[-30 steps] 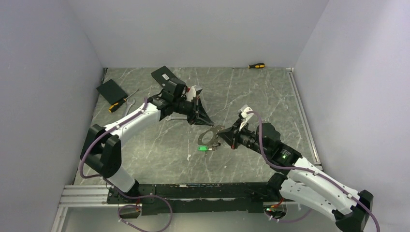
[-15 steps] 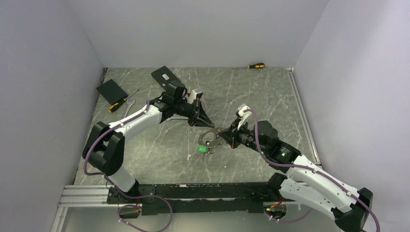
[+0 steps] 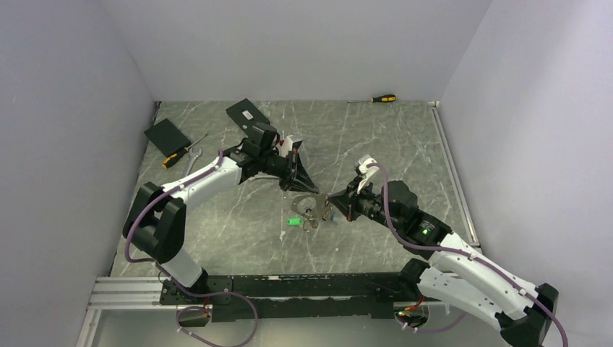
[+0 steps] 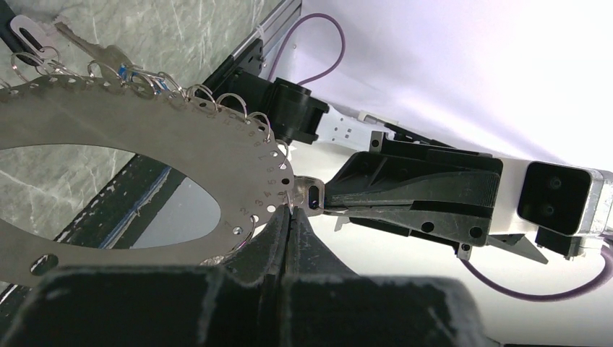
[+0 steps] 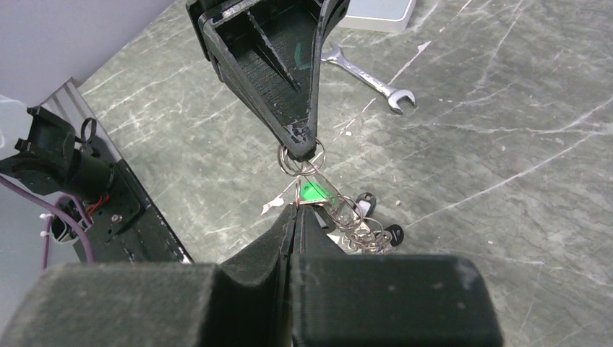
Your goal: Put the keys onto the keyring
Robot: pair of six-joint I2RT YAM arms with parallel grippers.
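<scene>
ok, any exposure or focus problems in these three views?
Left wrist: wall behind blown out white, left hand soft, keyring sharp. Right wrist: right hand blurred up close, wrench crisp. Top external: even light, no glare, keys too small to resolve.

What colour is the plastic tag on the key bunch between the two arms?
Bright green tag, clearest in the right wrist view.

Even, diffuse light is supplied from above; only faint shadows are cast on the worktop [image 3: 238,238]. The left pincer [image 4: 291,217] and right pincer [image 5: 296,213] are rendered blurred at close range in the wrist views. The wall [image 4: 470,65] is overexposed in the left wrist view.
</scene>
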